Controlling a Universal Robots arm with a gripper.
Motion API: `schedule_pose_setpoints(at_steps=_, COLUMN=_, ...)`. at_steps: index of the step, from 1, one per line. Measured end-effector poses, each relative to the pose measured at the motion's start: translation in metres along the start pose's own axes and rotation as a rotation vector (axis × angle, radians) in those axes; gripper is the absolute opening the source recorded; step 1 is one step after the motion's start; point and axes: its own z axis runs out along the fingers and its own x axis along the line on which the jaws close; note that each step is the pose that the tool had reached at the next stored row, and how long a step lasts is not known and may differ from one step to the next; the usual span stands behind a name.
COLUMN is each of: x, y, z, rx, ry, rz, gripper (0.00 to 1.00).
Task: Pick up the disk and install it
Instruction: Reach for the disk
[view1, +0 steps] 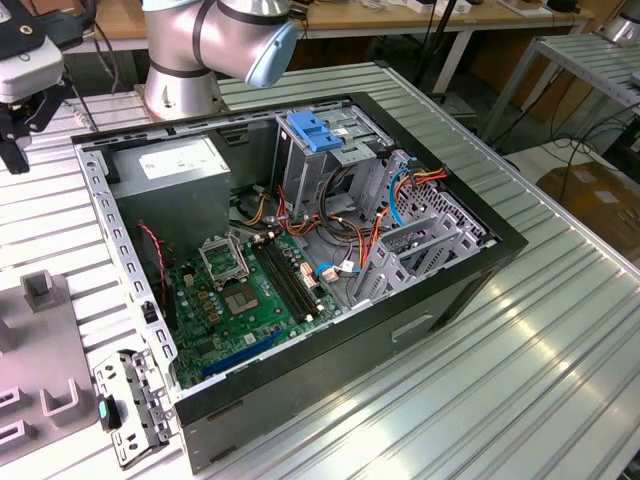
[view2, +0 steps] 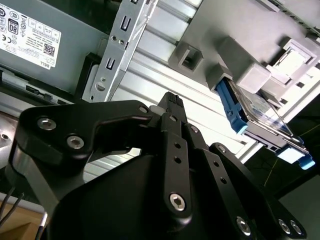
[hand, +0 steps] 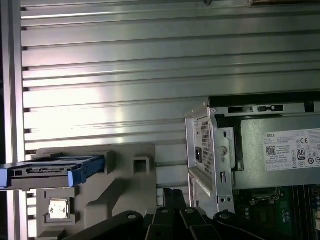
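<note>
In the exterior view, the open computer case (view1: 330, 375) sits mid-frame on the ribbed desk (view1: 540, 350). The arm's base (view1: 185, 60) is at 11 o'clock and a grey holder (view1: 60, 345) at 8 o'clock. In the second wrist view, the gripper (view2: 172, 100) hangs empty with its fingers pressed together, well apart from the disk (view2: 260, 117), which stands on edge in the holder. In the first wrist view, the holder lies just beside the case.

Bright light streaks the slatted aluminium worktop (view1: 560, 330) beneath the tool (view2: 171, 105). Farther from the tool, wooden desks (view1: 380, 15) on white legs line the room. Another metal-topped table (view1: 590, 60) stands near trailing cables (view1: 575, 150) and a brown cardboard box (view1: 600, 195) on the floor (view1: 525, 165).
</note>
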Motion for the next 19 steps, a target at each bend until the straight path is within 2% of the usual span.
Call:
schedule_pose_setpoints(at_steps=3, x=0.0103, y=-0.0007, z=-0.0002, rx=-0.0001, ry=0.0001, rz=0.000, gripper=0.11)
schedule_pose_setpoints(at_steps=7, x=0.0339, y=-0.0022, z=-0.0007, rx=-0.0004, ry=0.0002, rz=0.000, gripper=0.11)
schedule_pose_setpoints(at_steps=19, x=0.0745, y=-0.0051, z=-0.0015, rx=-0.0005, ry=0.0025, rz=0.000, gripper=0.11)
